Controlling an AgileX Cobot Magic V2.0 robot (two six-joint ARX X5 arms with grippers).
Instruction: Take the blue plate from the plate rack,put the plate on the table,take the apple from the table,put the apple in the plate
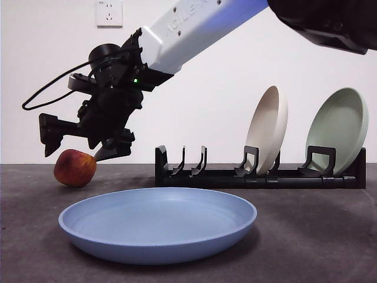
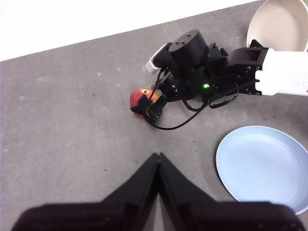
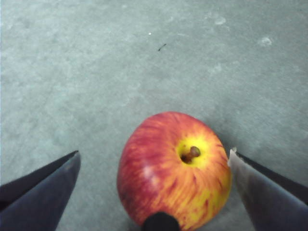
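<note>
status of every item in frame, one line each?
Pale blue round matte plate: flat on the table, empty.
Red-yellow apple: on the table, not gripped.
Right claw: open, straddling the apple.
Left claw: shut, empty.
Black pronged plate rack: holds beige plate and pale green plate.

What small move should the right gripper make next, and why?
Probably lower a bit further and close. The right gripper is open, its jaws on either side of the apple, which sits on the table. The blue plate already lies flat nearby. The left gripper waits shut.
</note>
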